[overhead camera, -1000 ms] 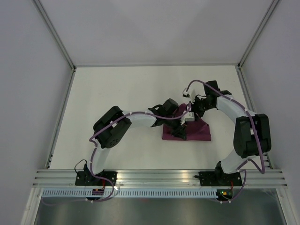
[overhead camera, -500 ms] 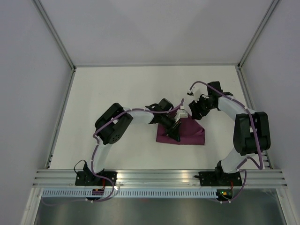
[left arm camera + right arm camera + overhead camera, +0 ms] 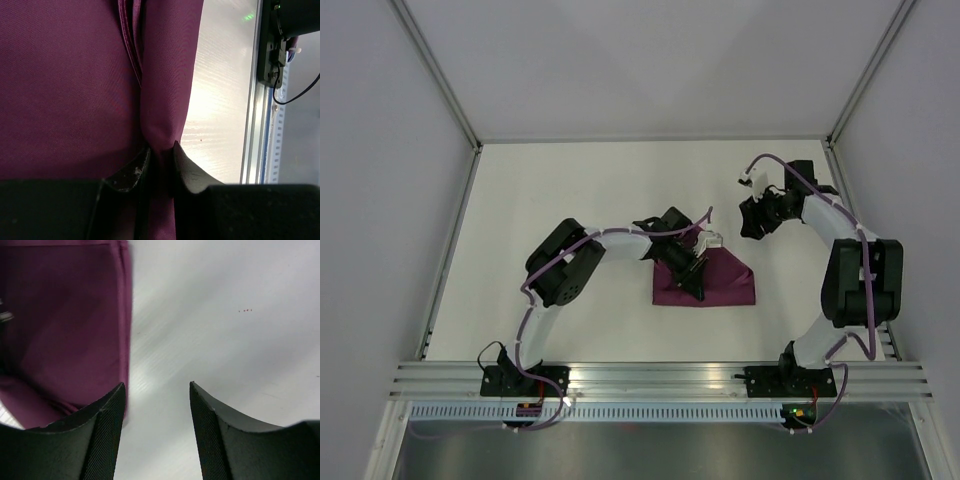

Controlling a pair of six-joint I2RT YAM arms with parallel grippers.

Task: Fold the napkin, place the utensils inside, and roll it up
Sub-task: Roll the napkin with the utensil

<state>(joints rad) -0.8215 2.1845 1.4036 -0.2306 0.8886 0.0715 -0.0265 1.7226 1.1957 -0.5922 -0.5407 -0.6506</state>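
Napkin (image 3: 725, 285): lay folded into a flat, roughly rectangular pad right of the table's middle; stacked fold edges showed in the left wrist view.
Table (image 3: 570, 190): stretched wide to the left of the cloth and beyond it; narrower toward the right wall.
Left gripper (image 3: 161, 150): sat on the cloth's left part, fingers almost together, pinching a raised ridge of fabric.
Right gripper (image 3: 156, 390): hung past the cloth's far right corner, fingers spread, touching no cloth; probably above the surface, height hard to judge.
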